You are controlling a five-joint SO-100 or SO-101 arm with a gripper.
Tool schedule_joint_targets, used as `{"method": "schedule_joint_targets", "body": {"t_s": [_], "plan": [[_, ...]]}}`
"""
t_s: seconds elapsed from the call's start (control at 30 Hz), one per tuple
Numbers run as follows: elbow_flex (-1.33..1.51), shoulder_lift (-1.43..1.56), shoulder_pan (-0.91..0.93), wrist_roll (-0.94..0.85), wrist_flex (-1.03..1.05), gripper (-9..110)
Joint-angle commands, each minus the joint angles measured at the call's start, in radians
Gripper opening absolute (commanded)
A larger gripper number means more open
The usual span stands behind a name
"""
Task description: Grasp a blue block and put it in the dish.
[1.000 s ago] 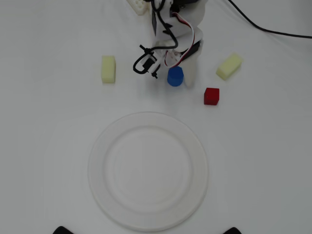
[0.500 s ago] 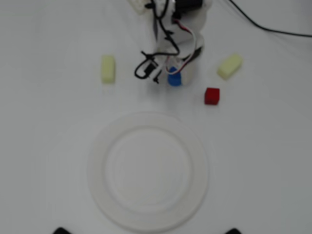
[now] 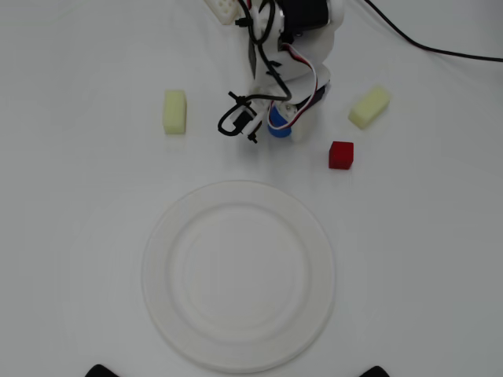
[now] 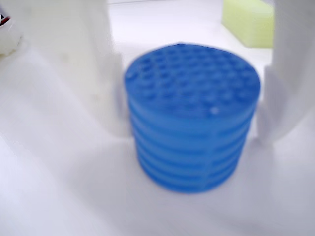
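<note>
Gripper [image 4: 192, 123]: both white fingers [image 4: 101, 73] flank the blue block [image 4: 192, 123], at or nearly touching its sides; cannot tell if clamped. Block stands upright on the table [image 3: 78, 236], axis vertical, textured top up. The dish [image 3: 240, 353] lies empty, well apart, toward the overhead view's bottom.

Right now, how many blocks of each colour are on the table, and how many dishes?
Blue block: 1, between the gripper fingers
Red cube: 1
Pale yellow blocks: 2, one left and one right in the overhead view
White dish: 1, nothing on it
Total: 5 things, 4 of them blocks
</note>
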Motion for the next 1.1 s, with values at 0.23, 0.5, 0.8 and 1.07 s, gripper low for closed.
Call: {"method": "schedule_joint_targets", "body": {"t_s": [0.23,0.5,0.8,1.07], "plan": [[-0.046,0.018,0.018,-0.008,-0.003,0],[-0.028,0.124,0.037,-0.015,0.017,0],[-0.132,0.304,0.201,-0.006,0.000,0],[-0.370,0.164,0.268,-0.015,-0.094,0]]}}
